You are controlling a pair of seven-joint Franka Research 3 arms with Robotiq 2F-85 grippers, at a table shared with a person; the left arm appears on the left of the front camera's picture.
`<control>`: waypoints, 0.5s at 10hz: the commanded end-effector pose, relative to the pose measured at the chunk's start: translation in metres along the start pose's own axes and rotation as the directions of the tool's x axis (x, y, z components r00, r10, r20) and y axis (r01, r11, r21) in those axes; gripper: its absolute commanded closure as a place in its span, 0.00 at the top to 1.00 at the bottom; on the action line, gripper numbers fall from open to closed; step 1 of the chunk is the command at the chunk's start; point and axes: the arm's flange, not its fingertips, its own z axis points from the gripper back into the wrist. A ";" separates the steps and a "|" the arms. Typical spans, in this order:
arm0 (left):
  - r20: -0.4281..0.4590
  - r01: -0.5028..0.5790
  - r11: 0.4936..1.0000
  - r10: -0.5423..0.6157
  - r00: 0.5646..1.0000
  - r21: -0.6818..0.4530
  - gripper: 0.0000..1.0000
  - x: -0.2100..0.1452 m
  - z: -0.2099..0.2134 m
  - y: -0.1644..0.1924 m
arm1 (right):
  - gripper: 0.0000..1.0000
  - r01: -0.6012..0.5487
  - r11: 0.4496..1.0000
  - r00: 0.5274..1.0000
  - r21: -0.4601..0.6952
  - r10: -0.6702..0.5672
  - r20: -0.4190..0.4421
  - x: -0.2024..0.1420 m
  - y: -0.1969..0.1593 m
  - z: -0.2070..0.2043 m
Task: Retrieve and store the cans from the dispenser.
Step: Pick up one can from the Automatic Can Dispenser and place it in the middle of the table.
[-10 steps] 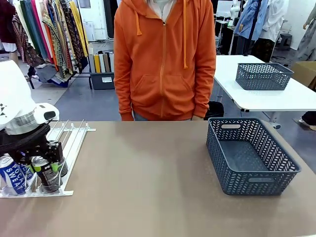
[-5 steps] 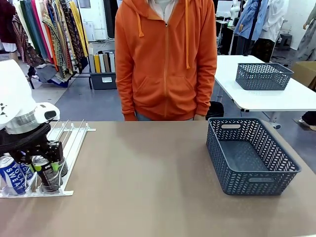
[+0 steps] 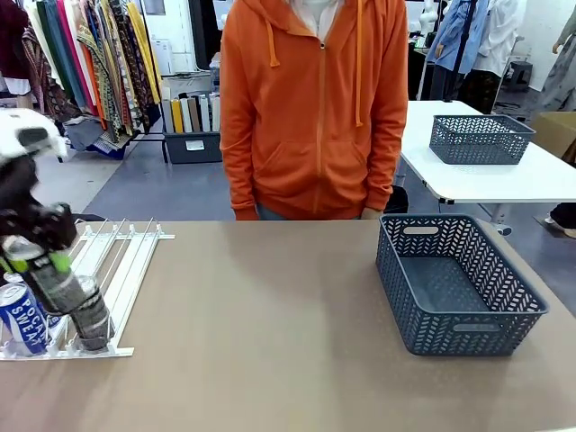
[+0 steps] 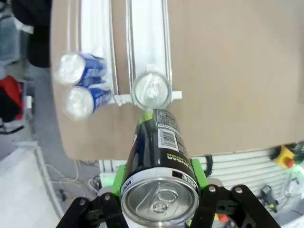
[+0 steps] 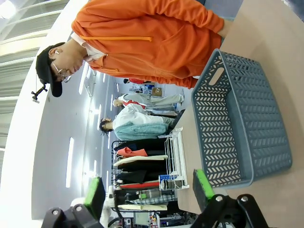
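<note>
Closed on a dark can [image 4: 156, 142] with the left gripper [image 4: 159, 183], green pads pressing the can on both sides near its silver top. Held in the air above the stop end of the dispenser [image 4: 147, 38], tilted, with the lower end pointing down at the rack. Directly under that lower end, a second can [image 4: 151, 90] upright in the dispenser's lane nearest to the open table, resting against the small white stop; touching the held can or just apart, not possible to tell. Beside this lane, toward the outer side of the dispenser, two blue-and-white cans [image 4: 78, 102] close together, also near the stop end; hard to tell if in one lane or in two. Well apart from the dispenser, across the brown table [image 3: 270, 342] at the robot's right, a dark grey basket [image 3: 423, 315]. Right gripper [image 5: 149, 190] with pads spread far apart, gripping nothing, facing this basket. Behind the table's far edge, between dispenser and basket in the front view, a person [image 3: 315, 108] in an orange hoodie, standing
</note>
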 end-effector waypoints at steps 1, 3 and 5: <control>0.056 -0.017 1.000 0.019 0.998 -0.023 0.00 -0.016 0.040 0.006 | 1.00 -0.009 1.000 1.000 0.010 0.009 0.001 0.002 0.003 0.001; 0.027 0.000 1.000 0.000 1.000 -0.004 0.00 -0.013 0.029 0.001 | 1.00 -0.009 1.000 1.000 0.010 0.009 0.001 0.002 0.003 0.001; 0.027 0.000 1.000 0.000 1.000 -0.004 0.00 -0.013 0.029 0.001 | 1.00 -0.009 1.000 1.000 0.010 0.009 0.001 0.002 0.003 0.001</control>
